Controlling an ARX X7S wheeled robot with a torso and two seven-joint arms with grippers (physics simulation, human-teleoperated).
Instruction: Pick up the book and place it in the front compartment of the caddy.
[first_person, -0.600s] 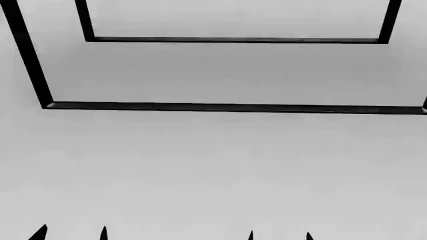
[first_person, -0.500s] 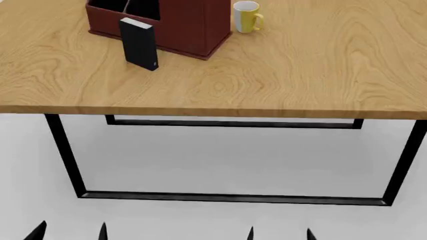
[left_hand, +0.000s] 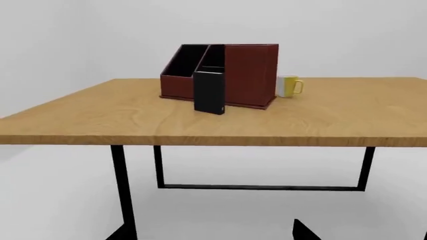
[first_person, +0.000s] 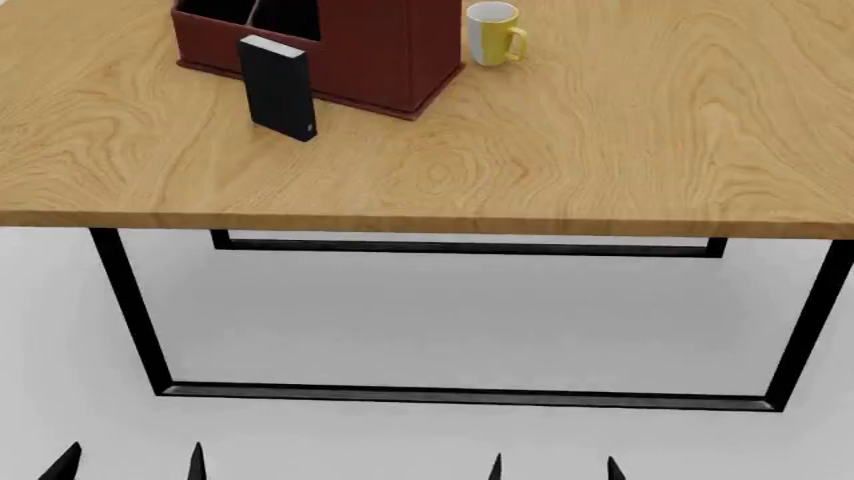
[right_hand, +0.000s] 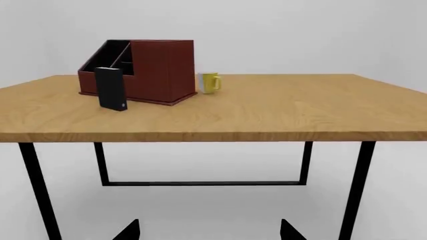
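The black book (first_person: 278, 88) stands upright on the wooden table (first_person: 467, 170), just in front of the reddish-brown caddy (first_person: 387, 50), whose low end with open black compartments is at the left. The book (left_hand: 209, 92) and caddy (left_hand: 250, 72) also show in the left wrist view, and the book (right_hand: 111, 88) and caddy (right_hand: 160, 67) in the right wrist view. My left gripper (first_person: 130, 465) and right gripper (first_person: 554, 468) are open and empty, low in front of the table and far short of the book. Only their fingertips show, also in the wrist views: left gripper (left_hand: 210, 232), right gripper (right_hand: 209, 231).
A white-and-yellow mug (first_person: 494, 32) stands right of the caddy's tall end. The table's front edge (first_person: 427, 225) lies between the grippers and the book. Black metal table legs (first_person: 127, 310) stand below it on a grey floor.
The head view swung up from the floor and table frame to the tabletop. Since then the fingertips of both grippers have shifted slightly left; book, caddy and mug have not moved.
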